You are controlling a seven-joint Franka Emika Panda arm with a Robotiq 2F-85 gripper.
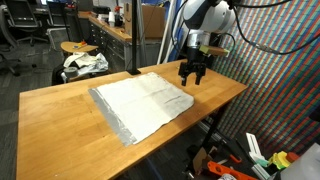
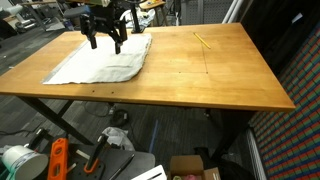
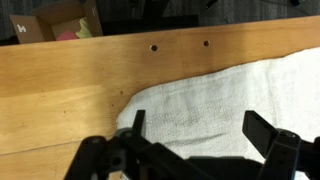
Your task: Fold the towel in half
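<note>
A white towel (image 1: 140, 102) lies spread flat on the wooden table (image 1: 60, 110); it also shows in an exterior view (image 2: 105, 58) and in the wrist view (image 3: 230, 95). My gripper (image 1: 192, 76) hovers well above the towel's corner near the table edge, seen too in an exterior view (image 2: 105, 42). In the wrist view the gripper (image 3: 195, 130) has its two fingers spread wide over the cloth, with nothing between them. The towel's rounded corner lies just ahead of the fingers.
A yellow pencil (image 2: 201, 40) lies on the table (image 2: 210, 80) away from the towel. Two holes (image 3: 154, 46) mark the wood near the edge. A cardboard box (image 3: 55, 22) sits below the table. A stool with cloth (image 1: 82, 60) stands behind.
</note>
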